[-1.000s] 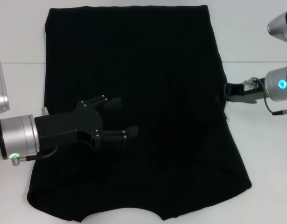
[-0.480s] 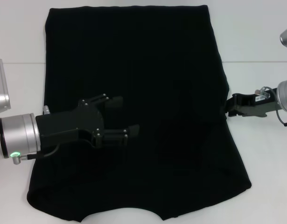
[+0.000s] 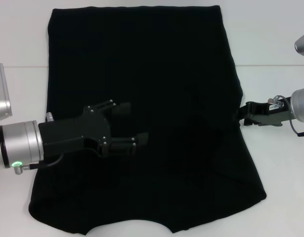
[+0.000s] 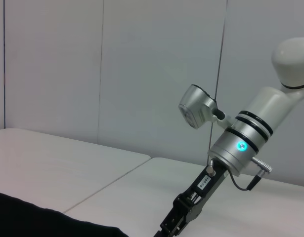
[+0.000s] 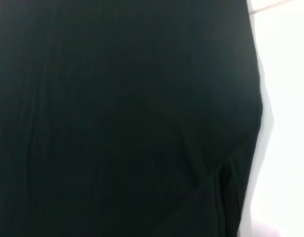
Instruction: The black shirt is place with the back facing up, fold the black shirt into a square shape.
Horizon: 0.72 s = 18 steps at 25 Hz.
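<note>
The black shirt point(image 3: 142, 59) lies spread flat on the white table point(image 3: 280, 187), with plain fabric facing up and no print showing. My left gripper point(image 3: 133, 123) hovers over the shirt's left-middle, open, with nothing between its two black fingers point(image 3: 123, 107). My right gripper point(image 3: 242, 114) is at the shirt's right edge, about halfway along that side, its tip dark against the fabric. The left wrist view shows the right arm's gripper point(image 4: 174, 224) reaching down beside a corner of the shirt point(image 4: 23, 217). Black cloth point(image 5: 117, 98) fills the right wrist view.
Bare white table borders the shirt on the left point(image 3: 18, 89) and right. A seam in the table surface point(image 3: 270, 65) runs across behind the arms. A pale wall point(image 4: 92, 74) stands beyond the table.
My right gripper has moved nearer to me along the shirt's right edge, and a faint crease has appeared in the fabric beside it. The left gripper has barely moved.
</note>
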{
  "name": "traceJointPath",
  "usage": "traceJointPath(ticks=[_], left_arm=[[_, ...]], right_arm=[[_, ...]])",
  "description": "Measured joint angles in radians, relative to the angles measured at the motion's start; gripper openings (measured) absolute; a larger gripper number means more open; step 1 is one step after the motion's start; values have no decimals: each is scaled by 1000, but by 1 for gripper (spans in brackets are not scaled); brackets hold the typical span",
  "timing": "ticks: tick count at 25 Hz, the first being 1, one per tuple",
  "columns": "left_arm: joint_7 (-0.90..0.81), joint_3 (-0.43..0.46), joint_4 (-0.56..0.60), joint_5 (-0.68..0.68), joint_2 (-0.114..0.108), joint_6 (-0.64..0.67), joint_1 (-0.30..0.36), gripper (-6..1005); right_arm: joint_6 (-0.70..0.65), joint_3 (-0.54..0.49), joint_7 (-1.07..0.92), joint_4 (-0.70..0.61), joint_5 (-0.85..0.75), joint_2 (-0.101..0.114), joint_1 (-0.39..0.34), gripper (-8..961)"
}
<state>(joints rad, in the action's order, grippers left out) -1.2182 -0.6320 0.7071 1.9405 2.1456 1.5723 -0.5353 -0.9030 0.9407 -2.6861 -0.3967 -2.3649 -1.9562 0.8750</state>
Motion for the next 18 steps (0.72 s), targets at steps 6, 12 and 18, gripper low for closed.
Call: traceJointPath(ticks=[6, 12, 18], left_arm=[[-1, 0, 0, 0, -1, 0, 2, 936], [-1, 0, 0, 0, -1, 0, 3, 937], [-1, 0, 0, 0, -2, -5, 5, 937]], right_arm=[[46, 1, 6, 9, -1, -19, 0, 391], [62, 1, 7, 12, 1, -26, 0, 389], [59, 1, 8, 9, 1, -27, 1, 385]])
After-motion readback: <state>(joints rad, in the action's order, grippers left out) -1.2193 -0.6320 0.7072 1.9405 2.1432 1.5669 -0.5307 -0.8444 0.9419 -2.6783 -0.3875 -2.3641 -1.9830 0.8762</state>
